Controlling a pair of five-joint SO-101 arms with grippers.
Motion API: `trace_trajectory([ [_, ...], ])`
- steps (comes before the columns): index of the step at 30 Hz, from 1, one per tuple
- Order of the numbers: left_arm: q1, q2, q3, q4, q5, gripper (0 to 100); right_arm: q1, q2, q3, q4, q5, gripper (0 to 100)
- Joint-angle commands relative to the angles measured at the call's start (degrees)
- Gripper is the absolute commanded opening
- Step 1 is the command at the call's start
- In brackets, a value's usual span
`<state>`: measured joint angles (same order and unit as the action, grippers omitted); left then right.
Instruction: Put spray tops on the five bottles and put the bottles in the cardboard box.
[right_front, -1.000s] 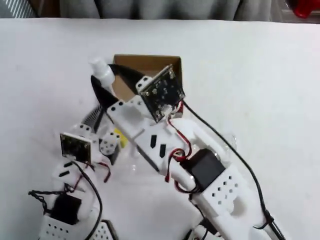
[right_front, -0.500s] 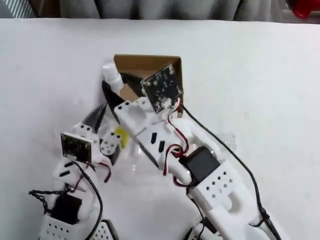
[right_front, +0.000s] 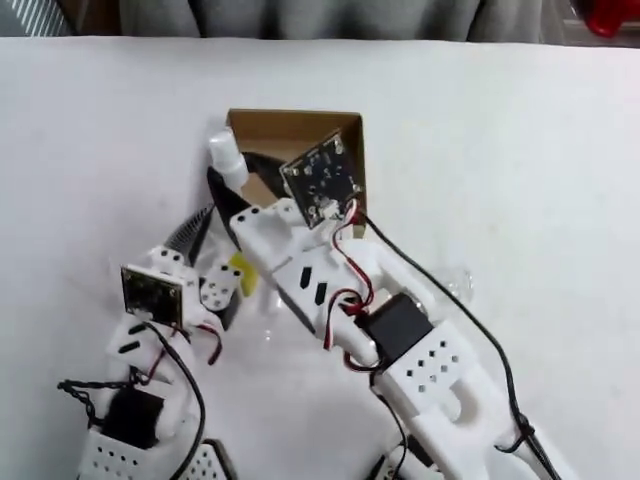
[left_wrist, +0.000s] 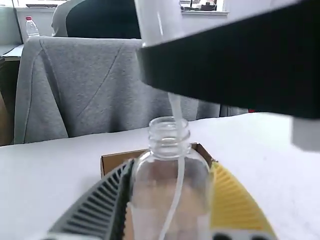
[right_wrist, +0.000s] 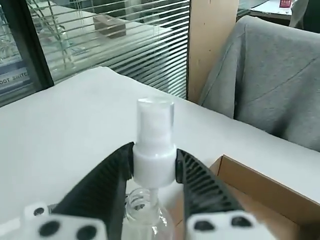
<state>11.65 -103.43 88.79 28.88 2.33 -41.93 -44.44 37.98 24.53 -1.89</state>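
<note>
Right gripper (right_wrist: 155, 156) pinches spray top (right_wrist: 155, 127) straight above upright bottle (left_wrist: 170, 150) clamped in left gripper (left_wrist: 171, 192); tube (left_wrist: 176, 182) in neck, top not yet seated.

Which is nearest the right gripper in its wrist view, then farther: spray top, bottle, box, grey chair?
1. White plastic spray top, clamped in the right gripper.
2. Clear round bottle, just beneath.
3. Brown cardboard box, on the white table beyond.
4. Grey fabric-draped chair, behind the table.
</note>
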Motion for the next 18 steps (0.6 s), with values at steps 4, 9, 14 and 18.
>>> trace_trajectory([
  [4, 0.4, -0.9, -0.5, 0.3, -0.4, 2, 0.8, -0.3, -0.4, -1.3, -1.9, 14.8],
  [9, 0.4, -0.9, -0.5, 0.3, -0.4, 2, 0.9, -0.9, -0.9, -1.4, -1.9, 14.9],
  [14, 0.4, -0.9, -0.5, 0.3, -0.4, 2, 1.9, -1.8, -2.7, -1.3, -1.9, 14.9],
  [18, 0.3, -0.9, -0.5, 0.3, -0.4, 2, 4.0, -3.3, -4.0, -1.4, -1.8, 14.6],
])
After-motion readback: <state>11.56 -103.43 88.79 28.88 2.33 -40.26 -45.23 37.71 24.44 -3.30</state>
